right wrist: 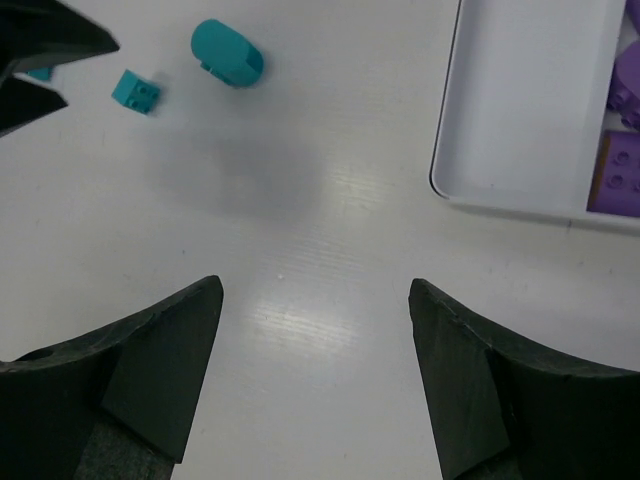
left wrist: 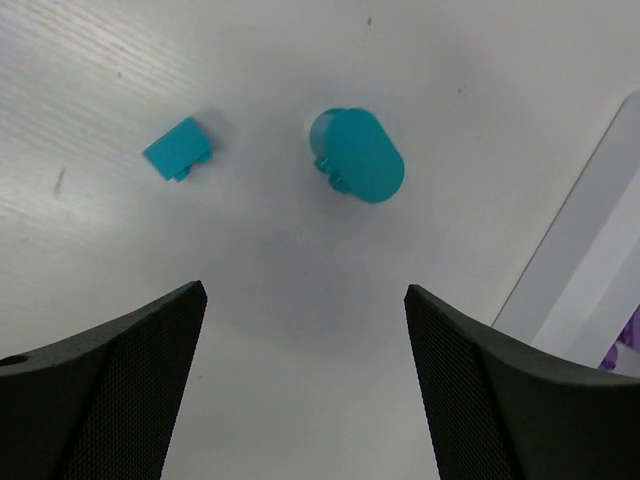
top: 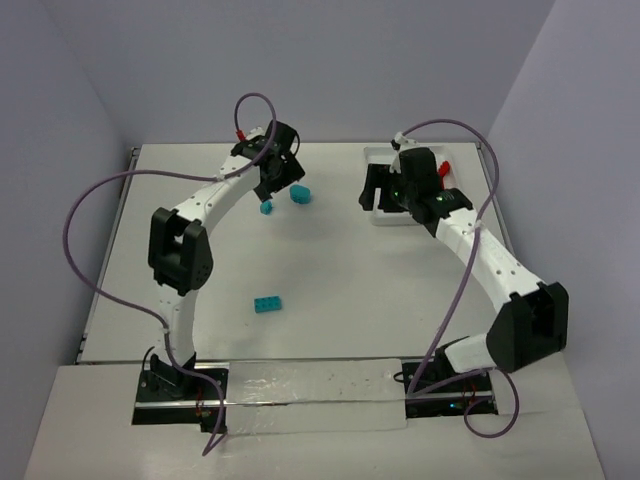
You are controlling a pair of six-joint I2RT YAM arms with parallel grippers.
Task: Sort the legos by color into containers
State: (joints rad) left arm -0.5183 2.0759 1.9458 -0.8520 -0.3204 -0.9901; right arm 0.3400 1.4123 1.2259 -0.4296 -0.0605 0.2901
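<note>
White table [top: 340,280] — tray [right wrist: 520,100] holds purple legos [right wrist: 622,175]; left gripper [left wrist: 300,380], right gripper [right wrist: 315,380] spread, empty.

Both white arms reach forward with bent elbows; the black left pincer [left wrist: 305,292] and the black right pincer [right wrist: 315,283] are spread wide, empty.

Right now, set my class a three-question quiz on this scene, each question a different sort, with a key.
1. True or false: the left end effector and the right end effector are both open and empty.
2. In the top view, how many teal legos lie loose on the table? A two, B three, C five.
3. Fill in: the bricks inside the white tray are coloured ____.
Key: 1 true; 2 B; 3 purple.
</note>
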